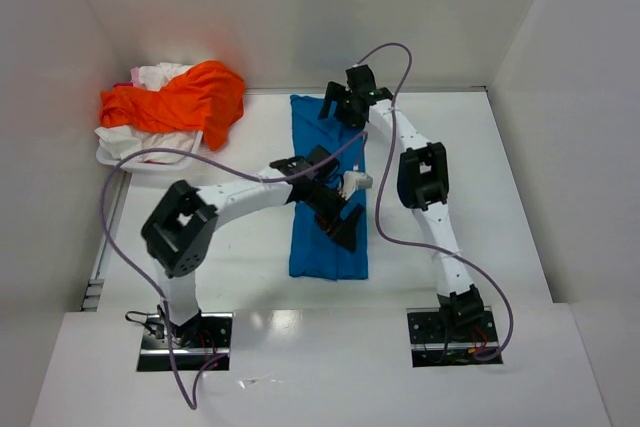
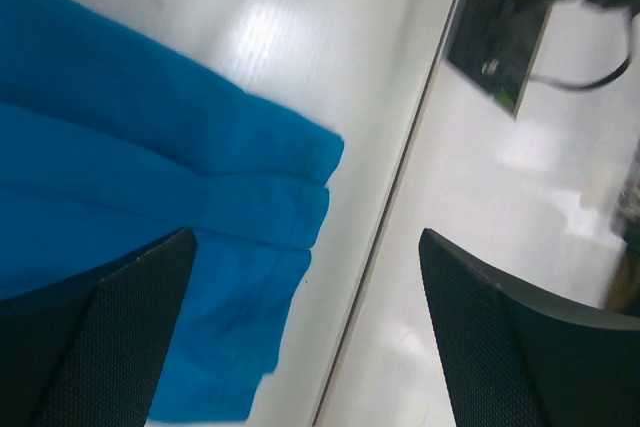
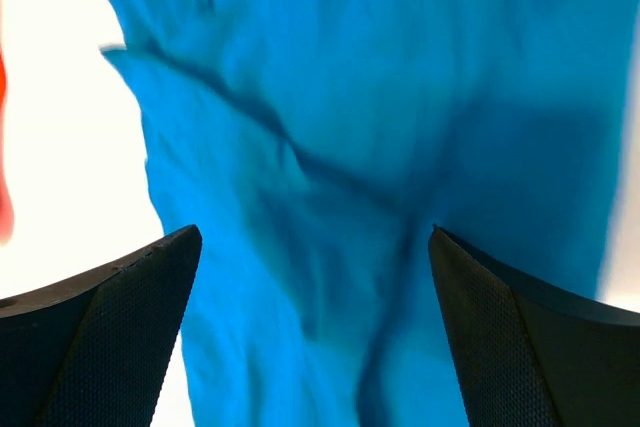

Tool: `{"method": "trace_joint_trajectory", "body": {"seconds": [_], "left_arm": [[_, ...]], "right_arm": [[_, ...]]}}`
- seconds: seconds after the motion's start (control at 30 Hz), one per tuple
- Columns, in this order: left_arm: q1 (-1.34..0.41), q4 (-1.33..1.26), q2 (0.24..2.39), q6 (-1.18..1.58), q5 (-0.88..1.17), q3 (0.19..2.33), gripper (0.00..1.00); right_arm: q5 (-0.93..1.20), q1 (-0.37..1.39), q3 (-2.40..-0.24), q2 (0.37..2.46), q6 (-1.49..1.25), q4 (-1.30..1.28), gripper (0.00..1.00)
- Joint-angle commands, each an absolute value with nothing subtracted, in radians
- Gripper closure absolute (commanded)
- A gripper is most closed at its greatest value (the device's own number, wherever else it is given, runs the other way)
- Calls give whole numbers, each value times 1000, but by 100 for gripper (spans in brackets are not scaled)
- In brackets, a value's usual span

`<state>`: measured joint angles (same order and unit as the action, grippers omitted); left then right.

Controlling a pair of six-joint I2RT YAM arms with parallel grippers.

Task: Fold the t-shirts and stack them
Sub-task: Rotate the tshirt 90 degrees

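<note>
From above, you see the blue shirt [image 1: 312, 247] lying in a long folded strip down the middle of the table [image 1: 480, 207]. The left gripper [image 1: 342, 227] hangs over the strip's near half, and the right gripper [image 1: 338, 107] sits at its far end. The orange shirt [image 1: 185, 99] is heaped on the white shirts [image 1: 135, 145] at the far left corner, well apart from the blue one.

In the left wrist view, your left gripper [image 2: 307, 237] has its jaws spread wide with nothing between them. The blue shirt [image 2: 150, 147] fills the left side, showing stacked folded layers and one corner. The left finger [image 2: 120, 337] is over the cloth and the right finger [image 2: 510, 347] over bare table [image 2: 330, 27]. Neither touches. A dark base plate [image 2: 505, 37] shows at the upper right.

In the right wrist view, your right gripper [image 3: 315, 232] is likewise spread wide and holds nothing. The blue shirt [image 3: 350, 97], creased, fills nearly the whole picture below it. A sliver of the orange shirt [image 3: 4, 147] shows at the left edge.
</note>
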<state>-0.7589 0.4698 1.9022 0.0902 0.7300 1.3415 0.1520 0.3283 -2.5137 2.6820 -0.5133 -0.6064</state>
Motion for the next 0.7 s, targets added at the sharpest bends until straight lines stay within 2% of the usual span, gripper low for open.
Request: {"method": "trace_joint_trajectory", "body": {"seconds": [0.0, 0.1, 0.23, 0.33, 0.47, 0.67], "left_arm": [[-730, 442, 1692, 152, 573, 1350, 0], [-712, 442, 1582, 231, 392, 1342, 0], [-712, 463, 1496, 351, 261, 1221, 0], [-712, 445, 1467, 434, 287, 1134, 0], [-712, 371, 1425, 576, 273, 991, 0], [-712, 336, 1420, 663, 239, 881, 0]], "right_arm": [[135, 302, -2387, 2414, -494, -571, 0], [117, 293, -2225, 2228, -479, -491, 0], [117, 293, -2067, 2071, -469, -469, 0], [117, 293, -1880, 1946, -482, -428, 0], [106, 293, -1515, 1779, -534, -330, 0], [97, 322, -1197, 1596, -581, -291, 0]]}}
